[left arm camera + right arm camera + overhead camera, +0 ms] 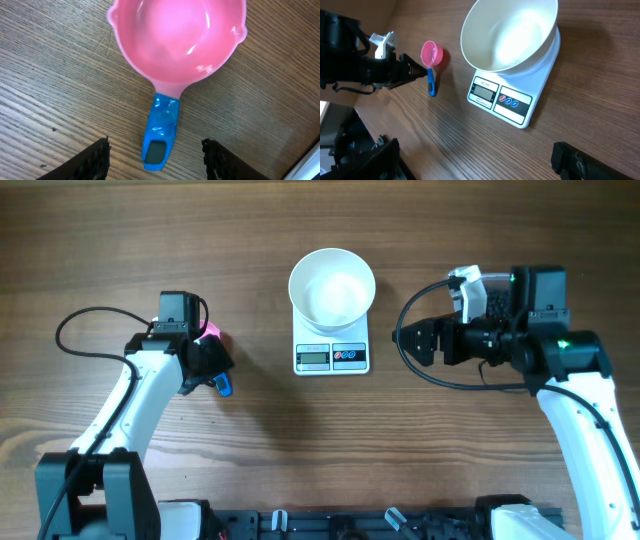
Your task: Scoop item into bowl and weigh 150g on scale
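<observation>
The white bowl [332, 288] stands empty on the white scale [332, 356] at the table's middle. A pink scoop [175, 35] with a blue handle [160, 135] lies flat on the wood at the left. My left gripper [156, 150] straddles the handle's end, its jaws open with a gap on each side and no contact. My right gripper [415, 342] hovers right of the scale, open and holding nothing. The dark item [497, 302] peeks out of a clear tub [470, 290], mostly hidden under the right arm.
From the right wrist, the bowl [510, 35], the scale [507, 100], the scoop [431, 54] and the left arm [360, 70] all show beyond bare wood. Black cables [85, 330] loop beside each arm.
</observation>
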Controlling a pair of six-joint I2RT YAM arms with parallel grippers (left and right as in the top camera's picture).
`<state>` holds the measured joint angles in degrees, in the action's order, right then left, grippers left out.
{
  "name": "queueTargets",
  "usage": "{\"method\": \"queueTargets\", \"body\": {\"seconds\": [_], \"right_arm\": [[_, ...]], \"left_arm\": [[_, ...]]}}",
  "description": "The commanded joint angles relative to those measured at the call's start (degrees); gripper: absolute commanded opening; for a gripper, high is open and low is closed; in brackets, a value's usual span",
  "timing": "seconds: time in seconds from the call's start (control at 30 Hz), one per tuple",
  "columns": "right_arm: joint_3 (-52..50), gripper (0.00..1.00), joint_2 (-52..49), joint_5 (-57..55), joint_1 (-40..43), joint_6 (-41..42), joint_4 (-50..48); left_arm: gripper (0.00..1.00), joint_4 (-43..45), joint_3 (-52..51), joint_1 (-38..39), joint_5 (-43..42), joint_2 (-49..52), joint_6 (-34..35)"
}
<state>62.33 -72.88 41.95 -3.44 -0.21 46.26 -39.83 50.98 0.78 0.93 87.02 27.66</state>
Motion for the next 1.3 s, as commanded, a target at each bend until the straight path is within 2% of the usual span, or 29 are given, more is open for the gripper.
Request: {"method": "queueTargets", "body": {"seconds": [0.0, 0.1, 0.17, 0.33, 0.7, 0.83, 0.93, 1.13, 1.23, 1.27], "right_arm": [[0.9, 1.0, -0.6, 0.2, 0.1, 0.5, 0.0], [0.9, 1.0, -0.6, 0.1, 0.1, 0.4, 0.0], [0.9, 1.0, -0.7, 0.1, 0.1, 0.3, -0.2], [0.9, 1.0, -0.7, 0.1, 0.1, 0.2, -0.3], [0.9, 1.0, -0.9, -0.1, 0.1, 0.2, -0.3], [0.1, 1.0, -0.9, 0.2, 0.1, 0.4, 0.0], [0.1, 1.0, -0.8, 0.2, 0.1, 0.4, 1.0], [0.1, 1.0, -0.8, 6.2, 0.1, 0.2, -0.2], [0.1, 1.0, -0.8, 13.7, 0.1, 1.7, -3.5], [0.1, 0.99, -0.8, 13.6, 0.1, 4.9, -4.3]], "left_arm": [[0.64, 1.7, -1.7, -0.3, 1.0, 0.2, -0.2], [0.63, 7.6, -6.3, -0.3, 1.7, 0.2, 1.6], [0.56, 12.9, -9.8, -0.1, 1.6, 0.2, 3.3], [0.48, 20.0, -11.6, 1.4, 1.7, 0.2, 3.3], [0.41, 23.4, -11.6, 2.1, 5.7, 5.7, 4.1], [0.33, 24.5, -11.6, 2.1, 5.5, 5.6, 4.1], [0.28, 24.4, -10.9, 1.9, 2.0, 3.7, 4.1], [0.24, 22.3, -7.8, 1.9, -5.0, -3.1, 5.0], [0.22, 21.7, -6.3, 0.9, -12.2, -6.2, 9.0], [0.2, 21.9, -5.8, 0.0, -15.6, -7.4, 11.8]]}}
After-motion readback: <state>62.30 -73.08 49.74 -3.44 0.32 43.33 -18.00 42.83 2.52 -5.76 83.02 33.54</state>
